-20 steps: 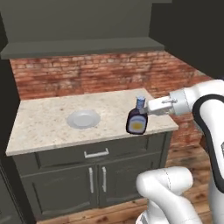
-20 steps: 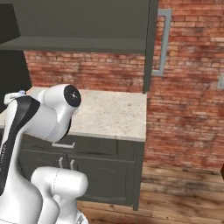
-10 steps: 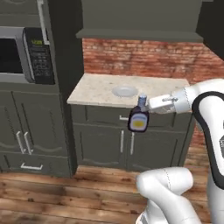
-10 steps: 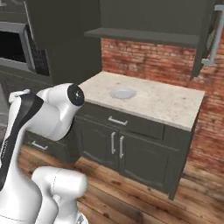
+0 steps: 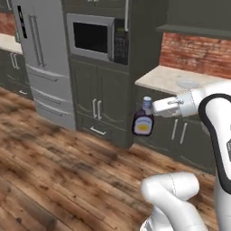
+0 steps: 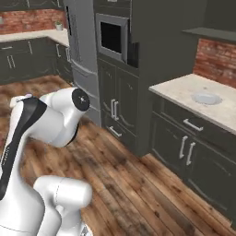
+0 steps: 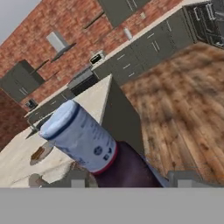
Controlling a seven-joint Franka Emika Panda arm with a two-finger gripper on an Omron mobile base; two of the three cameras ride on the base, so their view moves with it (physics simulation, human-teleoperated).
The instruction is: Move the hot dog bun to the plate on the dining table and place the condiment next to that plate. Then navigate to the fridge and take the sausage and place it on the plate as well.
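Evidently, step in hand: carrying the condiment toward the dining table; bun seemingly already plated.
Fridge (image 5: 38, 58): stood far left, doors shut.
Counter (image 5: 180, 81): stood right, a white plate (image 6: 205, 98) on it.
Gripper (image 5: 155, 107): clenched on the bottle's neck.
Condiment bottle (image 5: 143, 119): hung over the wood floor, near the cabinets.
Next move: judged, driving on until the table appears.

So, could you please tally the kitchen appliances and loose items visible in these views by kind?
Tall grey steel fridge: 1
Built-in black-and-silver microwave: 1
Dark condiment bottle with blue cap and yellow label, held in the claw: 1
Round white plate on the beige stone counter: 1
Total: more than 4, with others in the hand view
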